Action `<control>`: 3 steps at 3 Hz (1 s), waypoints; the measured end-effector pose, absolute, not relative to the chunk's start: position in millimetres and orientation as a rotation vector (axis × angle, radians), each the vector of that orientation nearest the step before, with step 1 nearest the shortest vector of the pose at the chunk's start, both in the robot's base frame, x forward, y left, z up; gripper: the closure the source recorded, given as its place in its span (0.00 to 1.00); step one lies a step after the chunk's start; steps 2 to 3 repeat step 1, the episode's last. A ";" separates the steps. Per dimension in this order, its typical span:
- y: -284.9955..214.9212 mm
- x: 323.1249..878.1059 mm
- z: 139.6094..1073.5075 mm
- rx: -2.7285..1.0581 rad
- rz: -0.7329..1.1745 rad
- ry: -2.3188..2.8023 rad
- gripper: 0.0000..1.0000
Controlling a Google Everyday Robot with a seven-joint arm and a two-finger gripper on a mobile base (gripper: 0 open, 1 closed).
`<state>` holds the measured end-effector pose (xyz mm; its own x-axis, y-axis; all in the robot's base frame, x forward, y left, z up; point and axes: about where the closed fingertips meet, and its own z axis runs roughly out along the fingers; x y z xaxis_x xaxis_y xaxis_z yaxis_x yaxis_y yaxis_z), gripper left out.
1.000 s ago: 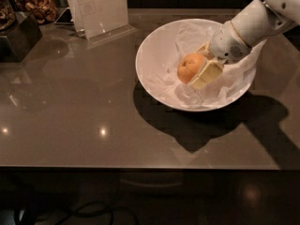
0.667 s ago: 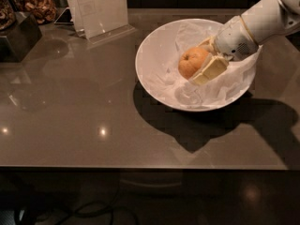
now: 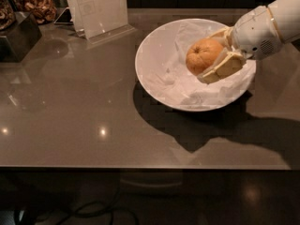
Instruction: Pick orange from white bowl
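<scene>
The orange is a small round dimpled fruit held above the middle of the white bowl. The bowl is wide, shallow and lined with crumpled white paper. It stands on the grey table at centre right. My gripper reaches in from the right on a white arm. Its cream fingers are shut on the orange, one below it at the front and one behind. The orange is lifted clear of the paper.
A clear acrylic sign stand stands at the back, left of the bowl. A dark box and a container of brown snacks sit at the far left. The table's front edge runs along the bottom.
The gripper has risen with the orange in it, lifting it from the paper lining up and slightly right over the bowl. The bowl has stayed in place.
</scene>
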<state>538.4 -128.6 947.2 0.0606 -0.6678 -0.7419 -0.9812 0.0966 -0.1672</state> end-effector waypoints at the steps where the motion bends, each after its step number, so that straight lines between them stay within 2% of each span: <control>1: -129.1 520.3 964.2 -1.640 0.521 1.670 1.00; 3: -129.1 520.3 964.2 -1.640 0.521 1.670 1.00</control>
